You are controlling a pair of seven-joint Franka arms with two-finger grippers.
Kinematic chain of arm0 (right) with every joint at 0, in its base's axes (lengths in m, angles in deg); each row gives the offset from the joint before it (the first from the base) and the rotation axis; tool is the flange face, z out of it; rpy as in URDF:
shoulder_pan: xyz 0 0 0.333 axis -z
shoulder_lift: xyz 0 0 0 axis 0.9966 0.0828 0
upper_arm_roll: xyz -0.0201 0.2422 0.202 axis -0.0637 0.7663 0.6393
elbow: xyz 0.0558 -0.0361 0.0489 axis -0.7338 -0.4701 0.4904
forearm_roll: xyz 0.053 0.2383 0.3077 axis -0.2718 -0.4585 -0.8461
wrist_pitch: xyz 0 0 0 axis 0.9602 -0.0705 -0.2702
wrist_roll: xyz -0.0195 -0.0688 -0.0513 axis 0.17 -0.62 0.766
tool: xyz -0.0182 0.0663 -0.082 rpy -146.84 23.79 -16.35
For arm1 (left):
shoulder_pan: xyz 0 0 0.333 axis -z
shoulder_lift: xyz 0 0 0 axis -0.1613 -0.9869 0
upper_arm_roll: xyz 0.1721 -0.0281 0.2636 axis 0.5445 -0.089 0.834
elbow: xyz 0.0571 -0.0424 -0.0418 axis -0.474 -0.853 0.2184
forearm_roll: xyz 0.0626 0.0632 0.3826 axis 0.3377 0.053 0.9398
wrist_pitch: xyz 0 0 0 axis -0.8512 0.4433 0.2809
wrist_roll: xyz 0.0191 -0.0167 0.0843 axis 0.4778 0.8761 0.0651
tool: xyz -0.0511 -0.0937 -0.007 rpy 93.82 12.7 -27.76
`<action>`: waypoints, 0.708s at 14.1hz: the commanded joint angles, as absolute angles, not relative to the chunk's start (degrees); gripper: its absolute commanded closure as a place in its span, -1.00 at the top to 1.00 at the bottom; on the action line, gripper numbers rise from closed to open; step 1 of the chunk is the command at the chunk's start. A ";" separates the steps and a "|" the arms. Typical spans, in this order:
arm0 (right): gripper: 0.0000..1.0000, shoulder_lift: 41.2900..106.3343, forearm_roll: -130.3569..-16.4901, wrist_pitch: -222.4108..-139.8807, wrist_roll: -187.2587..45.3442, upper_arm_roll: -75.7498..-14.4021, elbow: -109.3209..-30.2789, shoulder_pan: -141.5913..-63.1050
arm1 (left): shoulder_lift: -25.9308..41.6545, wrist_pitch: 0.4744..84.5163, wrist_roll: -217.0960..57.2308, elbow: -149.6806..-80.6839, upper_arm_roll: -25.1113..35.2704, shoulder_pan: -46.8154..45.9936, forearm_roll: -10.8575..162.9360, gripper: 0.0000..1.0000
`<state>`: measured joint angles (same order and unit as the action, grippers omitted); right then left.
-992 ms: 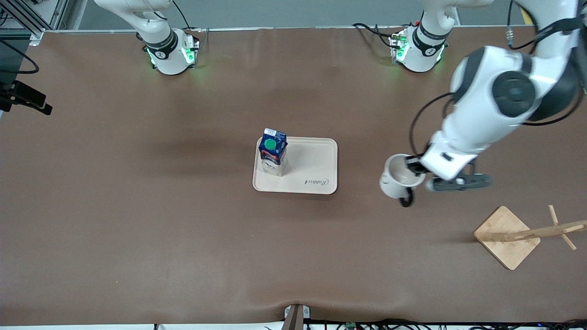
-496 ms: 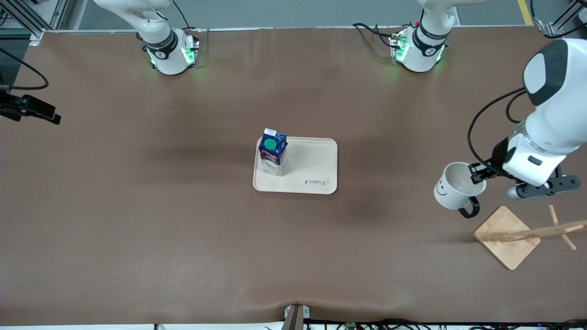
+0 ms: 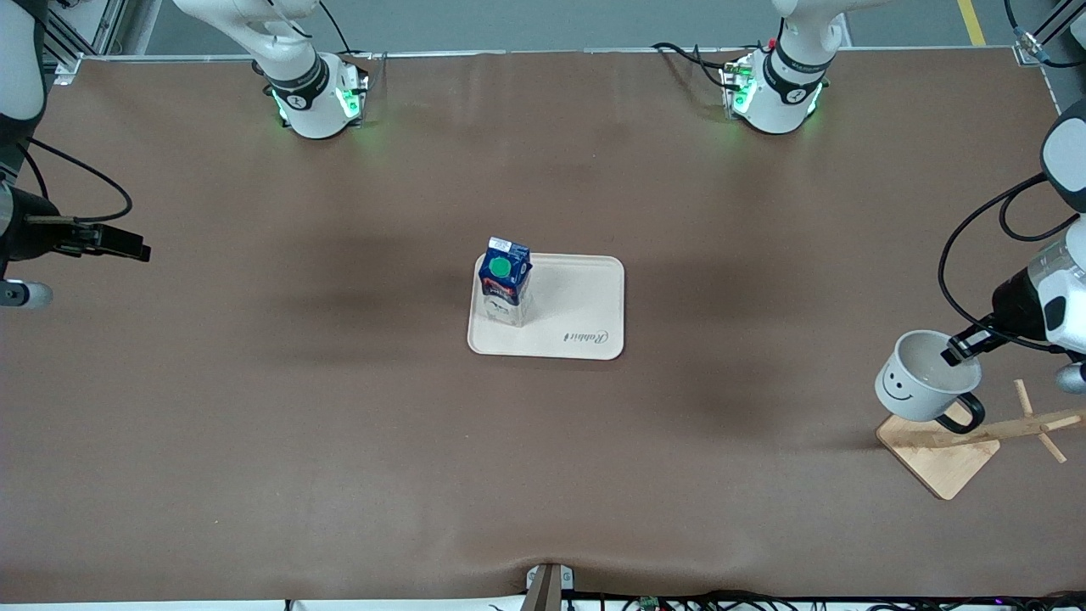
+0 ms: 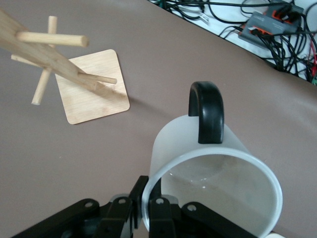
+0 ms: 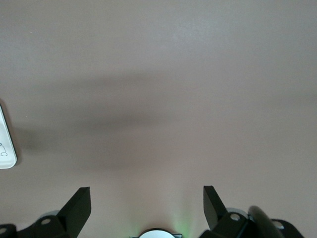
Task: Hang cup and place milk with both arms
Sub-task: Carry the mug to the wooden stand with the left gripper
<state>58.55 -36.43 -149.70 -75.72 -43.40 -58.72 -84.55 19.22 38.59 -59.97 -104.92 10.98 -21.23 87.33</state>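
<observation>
A: What sits on the table (image 3: 254, 441), biggest first?

B: The tray (image 3: 585, 297) lies mid-table. The milk (image 3: 505, 292) stands upright in it, at the tray's corner toward the right arm's end, farther from the front camera. The rest of the tray is bare.

A: And the rack (image 3: 976, 428)?

B: Near the table's edge at the left arm's end, its square base toward the corner nearer the front camera.

A: The cup (image 3: 925, 386)?

B: In the air, over the rack's base, nothing visible in it, black handle toward the rack's pegs. The left gripper (image 3: 963, 348) is clenched on its rim; in the left wrist view its fingers (image 4: 161, 218) pinch the wall.

A: The other one?

B: The right gripper (image 3: 119, 246) hovers over the table's edge at the right arm's end, fingers (image 5: 79, 206) spread, grasping nothing.

A: Changes since a second ago?

B: The cup has travelled from beside the tray to above the rack. The right gripper has come further over the table. Milk and tray are unmoved.
</observation>
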 commanded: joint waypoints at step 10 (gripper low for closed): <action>1.00 60.19 -43.08 -146.83 -76.16 -43.23 -56.47 -89.28 | 15.29 41.61 -57.38 -101.69 10.66 -27.65 87.84 -1.00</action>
